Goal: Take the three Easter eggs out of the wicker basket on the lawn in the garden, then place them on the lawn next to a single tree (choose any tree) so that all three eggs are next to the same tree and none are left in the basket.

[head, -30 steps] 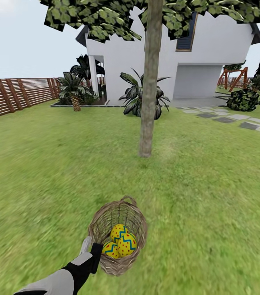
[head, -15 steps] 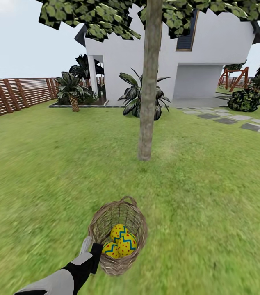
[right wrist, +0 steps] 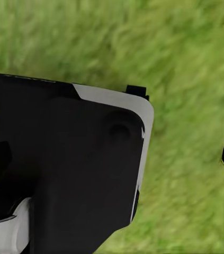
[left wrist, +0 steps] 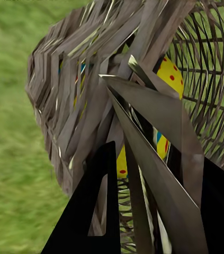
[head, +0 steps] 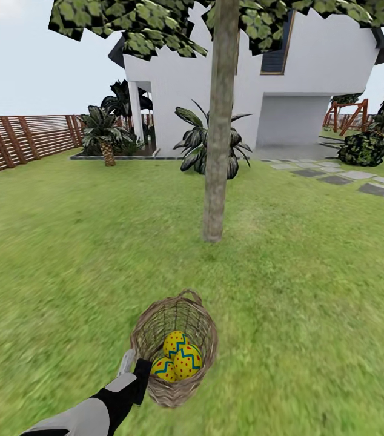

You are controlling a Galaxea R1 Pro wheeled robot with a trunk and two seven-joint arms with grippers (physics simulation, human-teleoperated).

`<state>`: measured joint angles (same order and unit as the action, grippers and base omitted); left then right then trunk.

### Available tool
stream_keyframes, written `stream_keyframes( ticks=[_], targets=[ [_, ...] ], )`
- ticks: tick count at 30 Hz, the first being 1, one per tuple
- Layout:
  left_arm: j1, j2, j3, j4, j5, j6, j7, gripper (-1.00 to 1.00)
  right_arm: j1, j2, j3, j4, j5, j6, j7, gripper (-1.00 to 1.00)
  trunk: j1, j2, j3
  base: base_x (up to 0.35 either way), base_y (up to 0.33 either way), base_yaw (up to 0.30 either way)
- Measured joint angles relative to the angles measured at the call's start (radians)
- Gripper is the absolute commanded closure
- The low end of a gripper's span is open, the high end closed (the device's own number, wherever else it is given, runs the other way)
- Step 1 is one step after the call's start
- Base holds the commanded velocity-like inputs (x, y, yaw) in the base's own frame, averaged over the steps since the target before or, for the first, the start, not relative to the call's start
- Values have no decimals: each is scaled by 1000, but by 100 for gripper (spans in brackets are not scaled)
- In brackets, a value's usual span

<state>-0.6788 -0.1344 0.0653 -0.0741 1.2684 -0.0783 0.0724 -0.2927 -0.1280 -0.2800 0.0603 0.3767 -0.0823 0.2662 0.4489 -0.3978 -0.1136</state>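
While we look out over the lawn (head: 313, 290) from the head camera, our left gripper (head: 132, 367) reaches forward and its fingers (head: 141, 370) are closed on the near rim of the wicker basket (head: 204, 330). All three Easter eggs (head: 178, 356) lie together inside the basket, yellow with red dots and blue zigzag bands. Beyond the basket, well apart from it, the tree (head: 217, 157) rises from the grass with a slender grey-brown trunk. Farther back stand a white house (head: 313, 91), a slatted wooden fence (head: 22, 140) and some palms (head: 102, 134). From the left wrist, woven basket wall (left wrist: 74, 100) sits right against the fingers (left wrist: 98, 211), with an egg (left wrist: 170, 76) visible through the weave. From the right wrist we see grass; we cannot tell the right fingers' state.
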Motion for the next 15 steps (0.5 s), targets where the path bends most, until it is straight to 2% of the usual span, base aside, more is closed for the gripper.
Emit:
stream_keyframes(
  ticks=[10,15],
  targets=[
    [0,0,0,0,0,0,0,100,0,0,0,-1,5,0,0,-100,0,0,0,316,-1,0],
    [0,0,1,0,0,0,0,100,0,-1,0,-2,3,-3,0,-100,0,0,-2,316,0,117]
  ],
)
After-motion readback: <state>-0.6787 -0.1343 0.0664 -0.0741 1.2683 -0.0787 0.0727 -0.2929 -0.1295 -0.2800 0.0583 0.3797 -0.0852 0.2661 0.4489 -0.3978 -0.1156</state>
